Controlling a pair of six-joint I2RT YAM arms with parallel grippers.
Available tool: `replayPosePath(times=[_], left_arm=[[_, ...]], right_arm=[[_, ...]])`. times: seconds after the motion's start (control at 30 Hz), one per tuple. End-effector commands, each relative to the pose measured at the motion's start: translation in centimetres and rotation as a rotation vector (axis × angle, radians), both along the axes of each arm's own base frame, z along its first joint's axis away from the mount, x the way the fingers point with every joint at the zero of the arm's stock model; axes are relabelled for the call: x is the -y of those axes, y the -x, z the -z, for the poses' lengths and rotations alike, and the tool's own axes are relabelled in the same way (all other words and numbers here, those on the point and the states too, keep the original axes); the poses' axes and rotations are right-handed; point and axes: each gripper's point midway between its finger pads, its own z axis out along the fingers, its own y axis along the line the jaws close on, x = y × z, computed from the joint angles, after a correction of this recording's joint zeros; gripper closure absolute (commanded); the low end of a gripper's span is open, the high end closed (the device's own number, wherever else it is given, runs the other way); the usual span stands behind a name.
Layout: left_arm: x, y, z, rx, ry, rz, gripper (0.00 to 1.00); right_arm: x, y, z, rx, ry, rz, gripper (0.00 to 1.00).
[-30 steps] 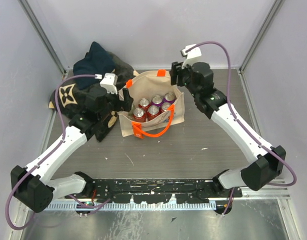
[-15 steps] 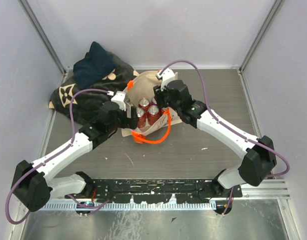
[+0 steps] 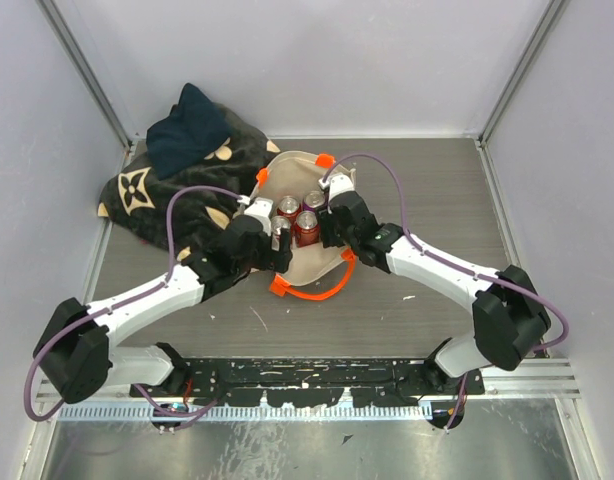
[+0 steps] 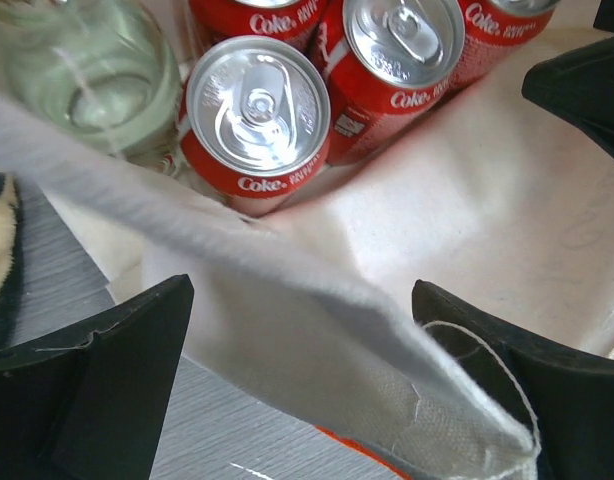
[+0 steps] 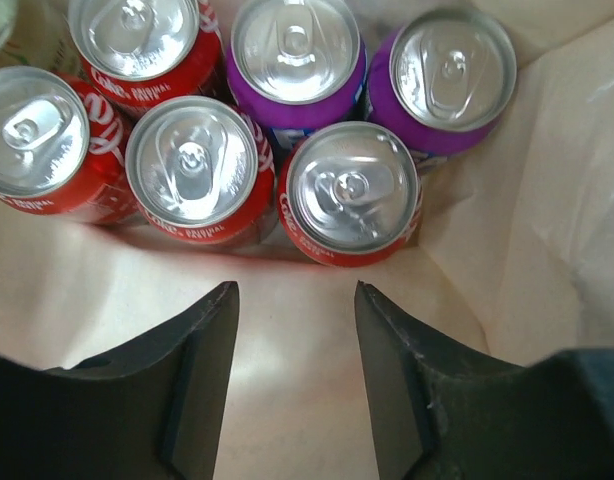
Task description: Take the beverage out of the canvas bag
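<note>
The cream canvas bag point(image 3: 309, 264) stands mid-table with its orange handle point(image 3: 312, 293) drooping over the front. Inside it stand several beverage cans: red Coke cans point(image 5: 349, 190) point(image 5: 192, 165) point(image 4: 255, 120) and two purple cans point(image 5: 295, 45) point(image 5: 452, 70). My right gripper point(image 5: 295, 290) is open inside the bag's mouth, just short of the nearest red can, with nothing between its fingers point(image 5: 202, 370). Seen from above, that right gripper point(image 3: 328, 226) is at the bag's right side. My left gripper point(image 4: 302, 300) point(image 3: 280, 246) is open and straddles the bag's near-left rim point(image 4: 317, 340) without clamping it.
A dark patterned blanket point(image 3: 157, 195) with a navy cloth point(image 3: 187, 125) on top lies at the back left, touching the bag. A clear glass vessel point(image 4: 87, 70) stands in the bag's corner beside the Coke cans. Grey walls close in the table on three sides.
Both arms have closed in on the bag: the right one came down from behind into its mouth, the left one slid right onto its rim. The bag's front wall has slumped.
</note>
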Motion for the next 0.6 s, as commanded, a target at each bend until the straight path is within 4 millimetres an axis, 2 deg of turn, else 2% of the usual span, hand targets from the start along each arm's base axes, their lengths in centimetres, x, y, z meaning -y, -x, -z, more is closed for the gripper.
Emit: replayPosePath(times=[0.0, 0.23, 0.4, 0.57], left_arm=[[-1.8, 1.3, 4.2, -0.083, -0.143, -0.05, 0.02], [-1.5, 2.4, 5.7, -0.128, -0.19, -0.047, 0.02], [-1.3, 2.4, 5.6, -0.127, -0.195, -0.047, 0.02], [-0.9, 2.0, 4.5, -0.106, -0.174, -0.046, 0.02]], right_arm=[[1.6, -0.1, 1.1, -0.011, 0.009, 0.084, 0.42], [1.6, -0.8, 0.5, -0.005, -0.02, 0.13, 0.22], [3.3, -1.9, -0.4, 0.031, -0.024, 0.243, 0.23], [4.1, -3.7, -0.9, 0.009, -0.089, 0.281, 0.25]])
